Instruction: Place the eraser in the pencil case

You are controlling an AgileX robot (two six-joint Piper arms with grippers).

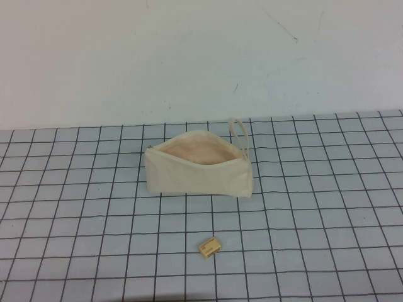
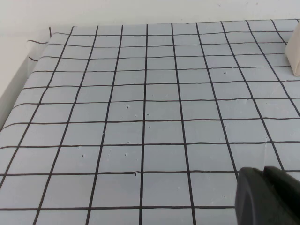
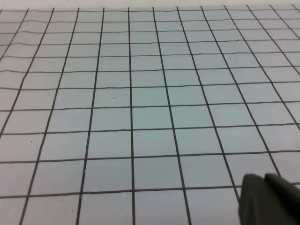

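The pencil case (image 1: 198, 170) is a cream-white pouch standing mid-table with its zip open, showing the peach lining, and its loop strap (image 1: 239, 133) at its right end. The eraser (image 1: 210, 246), a tiny tan block, lies flat on the mat in front of the pouch, apart from it. Neither arm shows in the high view. My left gripper (image 2: 263, 171) shows only its dark fingertips, pressed together and empty, over bare mat; a cream corner of the pouch (image 2: 294, 52) sits at that view's edge. My right gripper (image 3: 264, 178) is likewise shut and empty over bare mat.
A blue-grey mat with a black grid (image 1: 327, 207) covers the table. A white wall (image 1: 189, 56) rises behind it. The mat's left edge (image 2: 28, 82) meets a white border in the left wrist view.
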